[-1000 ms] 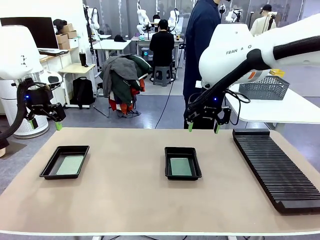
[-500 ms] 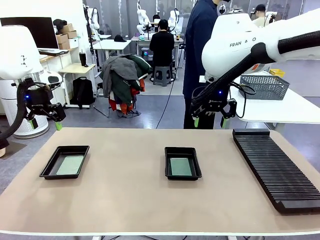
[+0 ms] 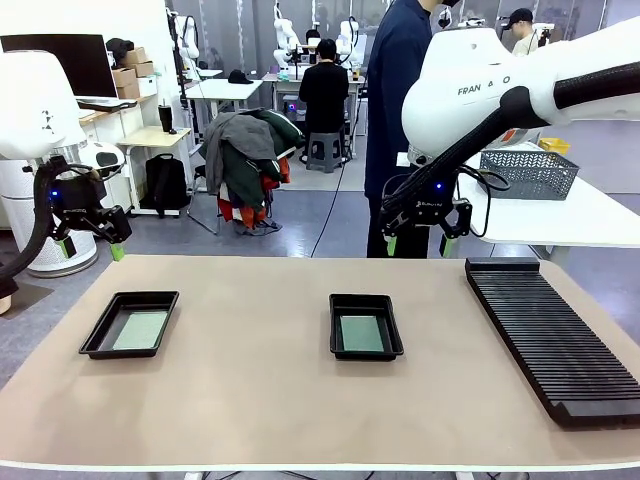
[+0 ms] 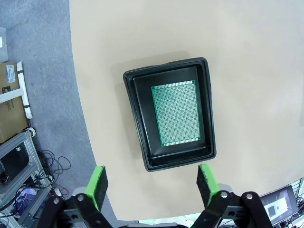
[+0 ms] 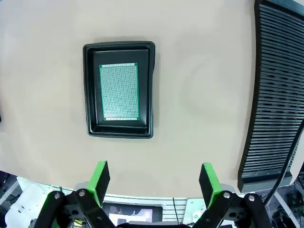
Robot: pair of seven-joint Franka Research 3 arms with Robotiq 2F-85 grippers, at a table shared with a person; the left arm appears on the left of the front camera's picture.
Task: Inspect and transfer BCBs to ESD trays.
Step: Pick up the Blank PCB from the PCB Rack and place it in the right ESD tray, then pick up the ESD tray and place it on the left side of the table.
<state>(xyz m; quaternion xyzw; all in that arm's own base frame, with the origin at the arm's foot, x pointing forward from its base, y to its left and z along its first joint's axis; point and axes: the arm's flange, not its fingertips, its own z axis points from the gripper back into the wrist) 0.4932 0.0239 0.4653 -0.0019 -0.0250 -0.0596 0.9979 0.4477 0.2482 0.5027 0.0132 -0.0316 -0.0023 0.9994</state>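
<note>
Green BCBs lie flat, one in each black ESD tray: left tray [image 3: 130, 324] w/ board [image 3: 141, 330] at lower left, center tray [image 3: 366, 326] w/ board [image 3: 363, 333] mid-frame. Left gripper [image 3: 91, 242] & right gripper [image 3: 417, 238] hang above the table [image 3: 270, 400], fingers apart, empty. Ribbed rack [image 3: 550, 335] at right.

The front camera is facing across the table [image 3: 250, 400] toward the room. Each wrist camera is looking straight down from high above: the left over the left tray [image 4: 142, 123], the right over the middle tray [image 5: 90, 90] and rack [image 5: 275, 95].
</note>
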